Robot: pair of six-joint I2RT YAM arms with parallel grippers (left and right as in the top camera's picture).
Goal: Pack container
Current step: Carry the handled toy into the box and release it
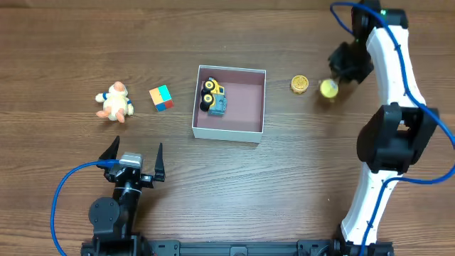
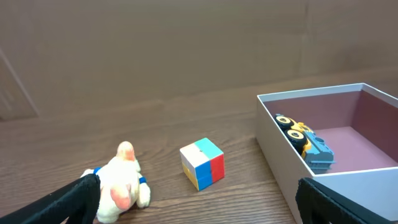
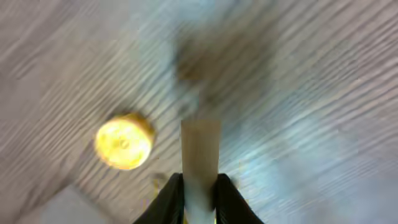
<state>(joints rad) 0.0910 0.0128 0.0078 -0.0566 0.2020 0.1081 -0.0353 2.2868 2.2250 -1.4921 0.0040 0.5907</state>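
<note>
The container (image 1: 195, 107) is a shallow white box with a pink inside, at the table's middle; it also shows in the left wrist view (image 2: 273, 143). A yellow and blue toy truck (image 1: 214, 97) lies in its left part (image 2: 308, 144). My right gripper (image 1: 340, 71) is at the far right, shut on a small yellow toy (image 1: 328, 88) whose pale stem (image 3: 200, 149) sits between the jaws (image 3: 200, 193). A gold round piece (image 1: 299, 84) lies beside it (image 3: 124, 141). My left gripper (image 1: 135, 153) is open and empty near the front edge (image 2: 199, 208).
A plush toy animal (image 1: 114, 102) and a coloured cube (image 1: 161, 98) lie left of the container, ahead of the left gripper (image 2: 124, 180) (image 2: 202, 163). The right arm (image 1: 387, 135) stretches along the right side.
</note>
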